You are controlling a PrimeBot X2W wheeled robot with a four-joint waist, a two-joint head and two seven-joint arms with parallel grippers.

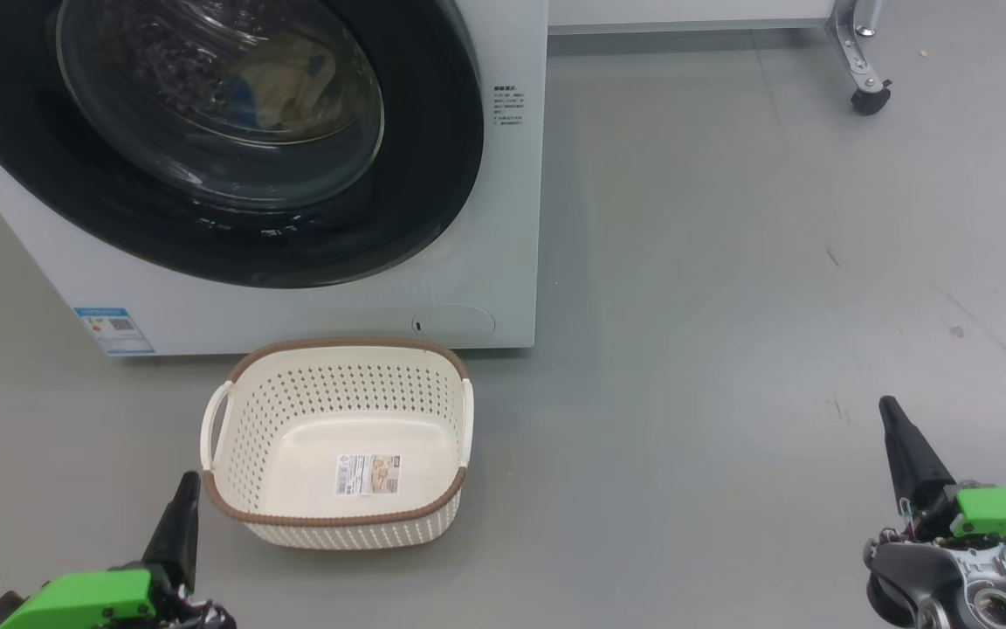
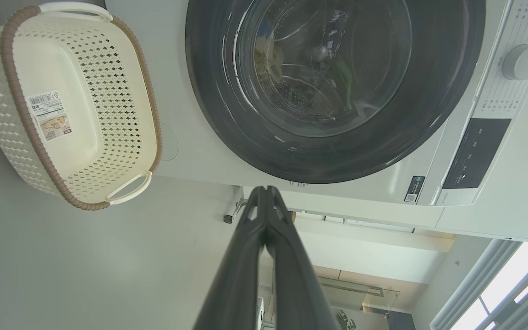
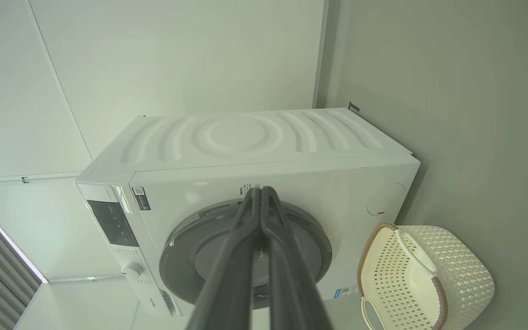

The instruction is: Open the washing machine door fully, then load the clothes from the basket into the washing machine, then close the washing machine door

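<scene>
- Our left gripper [image 1: 182, 514] hangs low at the basket's near left corner, just beside it without touching; in the left wrist view its two dark fingers [image 2: 245, 238] are pressed together at the tips, clenched on nothing.
- Our right gripper [image 1: 907, 452] hovers over bare grey floor [image 1: 730, 306], well apart from the basket; in the right wrist view its fingers [image 3: 234, 256] likewise meet tip to tip, with nothing between them.
- Between the two grippers we see the cream-white perforated basket [image 1: 337, 391] standing upright on the floor, just in front of the washing machine [image 1: 293, 306], with only a label sticker [image 1: 369, 473] on its bottom.
- The washing machine door [image 1: 433, 175] sits closed, flush against the white front.
- Behind its glass bowl, we make out the clothes [image 1: 293, 83], pale cream fabric with a blue patch, lying inside the drum.
- A small blue label [image 1: 114, 329] marks the machine's lower front corner, and a caster wheel [image 1: 870, 96] stands far off to the right.
</scene>
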